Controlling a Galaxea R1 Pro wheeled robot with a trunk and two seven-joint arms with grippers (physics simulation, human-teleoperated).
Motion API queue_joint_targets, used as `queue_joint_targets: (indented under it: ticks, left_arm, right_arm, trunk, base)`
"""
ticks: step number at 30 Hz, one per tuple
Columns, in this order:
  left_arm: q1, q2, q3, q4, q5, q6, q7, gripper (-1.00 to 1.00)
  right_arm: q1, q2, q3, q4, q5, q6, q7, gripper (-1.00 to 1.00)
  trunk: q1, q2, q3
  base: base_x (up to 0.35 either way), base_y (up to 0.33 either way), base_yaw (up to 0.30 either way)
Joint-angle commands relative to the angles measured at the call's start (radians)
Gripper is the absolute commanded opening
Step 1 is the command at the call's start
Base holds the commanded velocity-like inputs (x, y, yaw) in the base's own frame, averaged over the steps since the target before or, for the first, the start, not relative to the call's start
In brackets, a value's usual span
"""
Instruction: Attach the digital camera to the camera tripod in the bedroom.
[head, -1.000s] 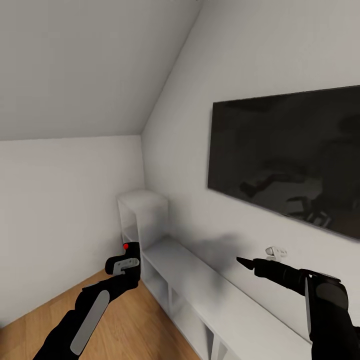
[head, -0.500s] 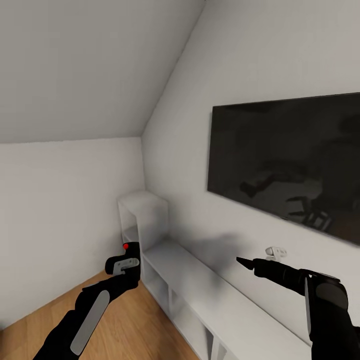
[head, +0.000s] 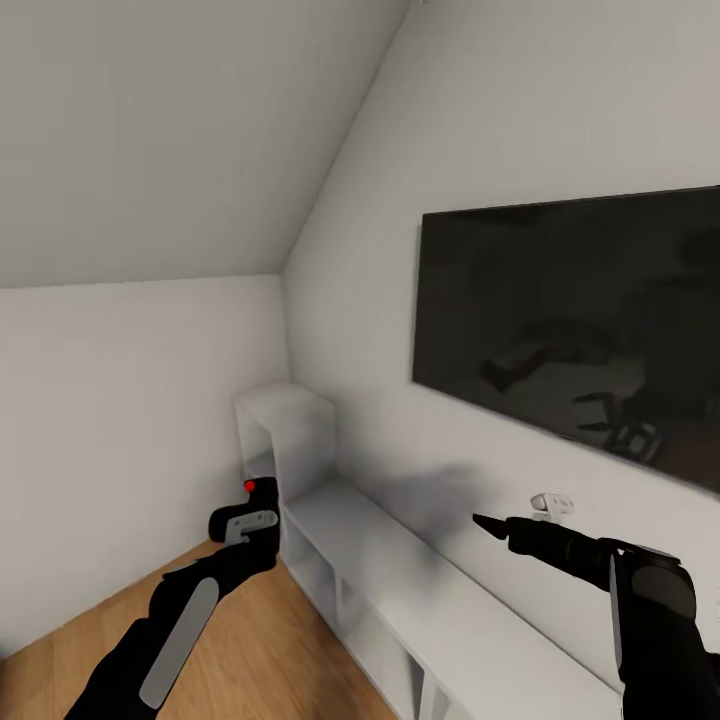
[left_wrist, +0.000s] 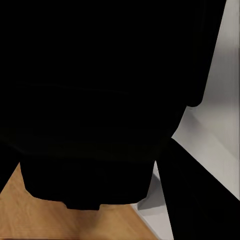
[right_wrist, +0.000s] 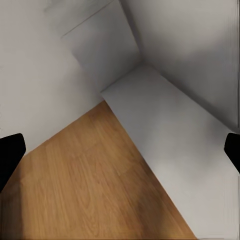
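At the lower left of the head view, the left gripper (head: 250, 522) is clenching the digital camera (head: 262, 497) — a small black box whose red dot is showing on top, just in front of the tall end of the white shelving (head: 330, 500). Its fingers are clamped around the camera body, and in the left wrist view that body (left_wrist: 100, 100) is blocking most of the frame as a black mass, with a strip of wood floor (left_wrist: 30, 220) showing at the lower left and white shelving at the right edge.

Lower right in the head view, the right gripper (head: 490, 525) is reaching out over the low white shelf top and holding nothing. In the right wrist view its two dark fingers (right_wrist: 10, 157) are sitting at opposite edges of the frame — spread wide, with plank floor and shelving between them.

Across the right half of the head view, a dark wall screen (head: 570, 330) is hanging on the white bedroom wall, above a small pale part of the right gripper. A sloped ceiling is filling the upper left.
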Motion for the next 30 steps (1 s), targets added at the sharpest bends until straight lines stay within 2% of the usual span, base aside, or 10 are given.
queue_joint_targets:
  ticks: [1, 4, 9, 20, 30]
  left_arm:
    - [-0.001, 0.001, -0.002, -0.002, 0.010, 0.003, 0.013, -1.00]
    - [-0.001, 0.000, -0.003, -0.004, 0.013, 0.003, 0.068, -1.00]
    - [-0.001, 0.000, -0.005, -0.004, 0.016, 0.002, 0.105, -1.00]
    - [-0.001, 0.001, -0.008, -0.004, 0.020, 0.001, 0.110, -1.00]
    - [-0.001, 0.001, -0.007, -0.006, 0.020, 0.001, 0.111, -1.00]
  right_arm:
    - [-0.001, 0.001, -0.002, -0.001, 0.009, 0.004, 0.010, 1.00]
    - [-0.001, 0.006, -0.002, -0.001, 0.009, 0.004, 0.010, 1.00]
    - [-0.001, 0.011, 0.000, -0.002, 0.009, 0.003, 0.010, 1.00]
    - [-0.001, 0.013, 0.000, -0.002, 0.009, -0.014, 0.010, 1.00]
    - [-0.001, 0.013, 0.000, -0.002, 0.010, -0.014, 0.010, 1.00]
  trunk:
    - [0.000, -0.001, -0.001]
    - [0.000, -0.001, -0.001]
    - [0.000, -0.001, -0.001]
    - [0.000, -0.001, -0.001]
    - [0.000, -0.001, -0.001]
  base:
    - [-0.085, -0.181, 0.000]
    - [-0.102, -0.216, 0.000]
    - [-0.112, -0.239, 0.000]
    - [-0.124, -0.246, 0.000]
    - [-0.215, -0.242, 0.000]
